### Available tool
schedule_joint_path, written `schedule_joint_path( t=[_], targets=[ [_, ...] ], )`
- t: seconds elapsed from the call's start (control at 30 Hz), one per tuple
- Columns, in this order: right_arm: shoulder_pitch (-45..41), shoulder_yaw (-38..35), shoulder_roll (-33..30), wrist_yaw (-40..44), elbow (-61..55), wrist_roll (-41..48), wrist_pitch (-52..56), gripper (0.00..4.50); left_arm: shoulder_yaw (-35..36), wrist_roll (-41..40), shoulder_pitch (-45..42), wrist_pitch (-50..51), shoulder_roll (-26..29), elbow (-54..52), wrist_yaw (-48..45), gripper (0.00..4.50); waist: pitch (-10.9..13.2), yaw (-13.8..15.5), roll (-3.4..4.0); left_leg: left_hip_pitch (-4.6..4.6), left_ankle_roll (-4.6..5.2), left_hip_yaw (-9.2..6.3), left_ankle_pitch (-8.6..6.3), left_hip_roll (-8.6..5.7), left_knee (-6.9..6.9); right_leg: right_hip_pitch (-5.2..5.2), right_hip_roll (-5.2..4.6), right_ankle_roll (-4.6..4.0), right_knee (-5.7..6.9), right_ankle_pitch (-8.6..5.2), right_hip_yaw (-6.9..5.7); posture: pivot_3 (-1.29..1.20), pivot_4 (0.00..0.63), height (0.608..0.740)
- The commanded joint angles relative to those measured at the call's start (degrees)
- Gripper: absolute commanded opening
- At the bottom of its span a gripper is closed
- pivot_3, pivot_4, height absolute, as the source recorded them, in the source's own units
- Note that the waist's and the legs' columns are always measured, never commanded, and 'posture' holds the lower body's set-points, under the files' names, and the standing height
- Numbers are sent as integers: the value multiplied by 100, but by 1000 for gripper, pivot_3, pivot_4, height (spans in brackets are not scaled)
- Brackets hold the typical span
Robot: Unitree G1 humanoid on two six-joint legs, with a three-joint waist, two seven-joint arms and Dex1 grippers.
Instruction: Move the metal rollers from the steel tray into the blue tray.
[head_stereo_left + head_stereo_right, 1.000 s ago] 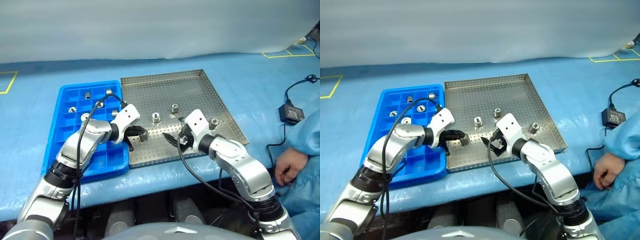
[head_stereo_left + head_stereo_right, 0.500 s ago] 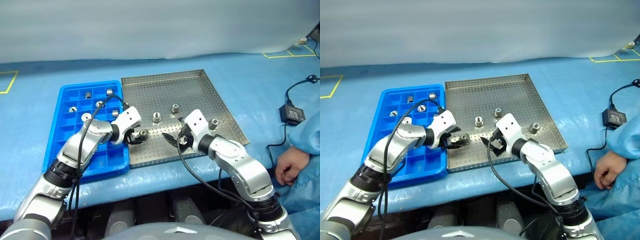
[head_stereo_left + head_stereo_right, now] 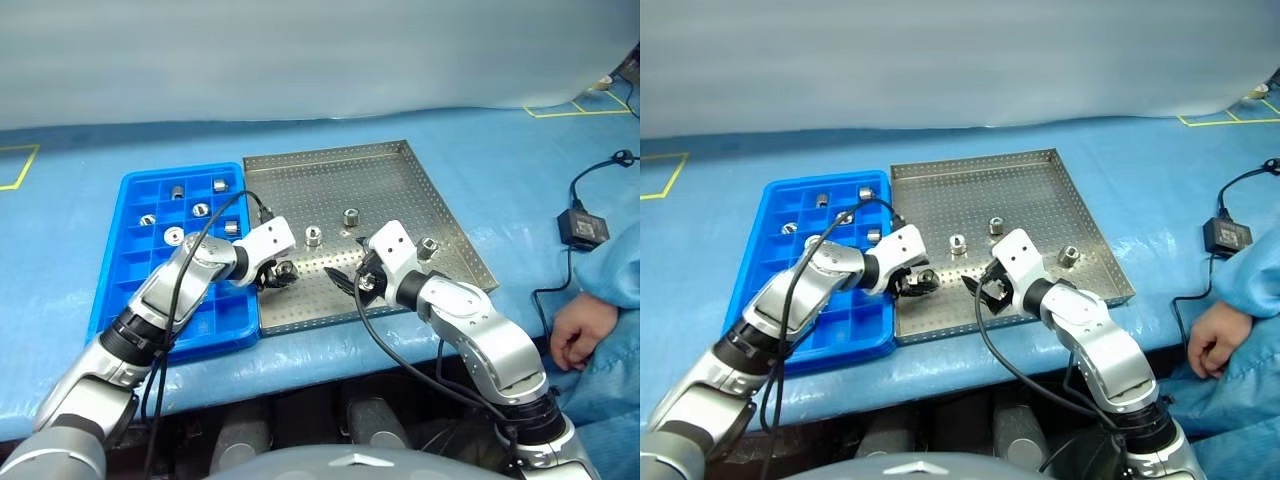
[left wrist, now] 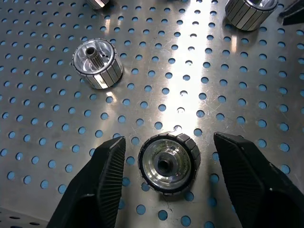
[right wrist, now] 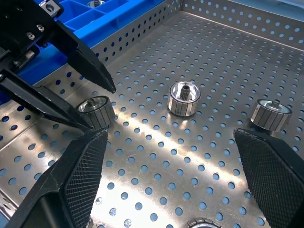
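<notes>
1. Left eye view: the left gripper (image 3: 278,272) reaches from over the blue tray (image 3: 120,290) onto the steel tray (image 3: 420,200), pointing right and down. Its fingers stand apart around one metal roller (image 3: 284,270) sitting on the perforated floor. Two more rollers (image 3: 313,236) stand just beyond it, another (image 3: 428,246) beyond the right gripper (image 3: 352,276). Several rollers (image 3: 174,236) sit in blue compartments. A person's hand (image 3: 566,335) rests well off to the right.
2. Right eye view: the right gripper's arm angles in toward the left, with its fingers spread wide and nothing between them.
3. Left wrist view: the roller (image 4: 168,162) stands upright, hole upward, between the fingers (image 4: 97,180); gaps show on both sides, so neither pad touches it. Another roller (image 4: 97,63) stands ahead.
4. Right wrist view: its wide-spread fingers (image 5: 71,183) frame two upright rollers (image 5: 185,98) ahead, plus the left gripper's fingers straddling theirs (image 5: 96,111).
</notes>
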Motion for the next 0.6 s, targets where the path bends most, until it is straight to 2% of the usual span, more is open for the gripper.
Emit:
schedule_joint_path(
  t=[0.03,0.17,0.27,0.37,0.4,0.6],
  targets=[
    [-39,-88,-2,-34,-185,-13,-51,4500,-312,180,155,57,119,160,-99,1729,0,-13,1,4,0,0,0,0,-1,4,1,-1,0,0,0,-166,150,740],
    [-69,-74,10,-28,-151,-17,-63,4500,-351,242,184,30,154,124,-181,1729,0,-52,1,39,0,4,-1,2,-13,33,0,-6,-3,-4,1,-166,150,740],
    [-93,-53,4,-3,-135,-16,-68,4500,-322,254,199,19,153,106,-183,1149,-2,-60,3,46,0,7,-1,4,-16,34,1,-6,-2,-5,4,-166,150,740],
    [-99,-31,2,5,-134,-23,-66,4500,-206,236,234,22,118,83,-175,172,-2,-60,3,46,0,9,-1,4,-16,34,1,-7,-3,-5,5,-153,150,740],
    [-105,-26,3,6,-134,-24,-64,4500,-164,224,239,21,103,80,-174,45,-2,-60,3,46,0,10,-1,4,-17,33,1,-6,-3,-5,6,-153,150,740],
    [-118,-16,9,8,-128,-29,-64,4500,412,-117,224,22,-249,-26,-94,45,0,-44,1,44,1,10,-2,7,-19,31,-1,-6,-4,-5,7,-150,150,740]
  ],
)
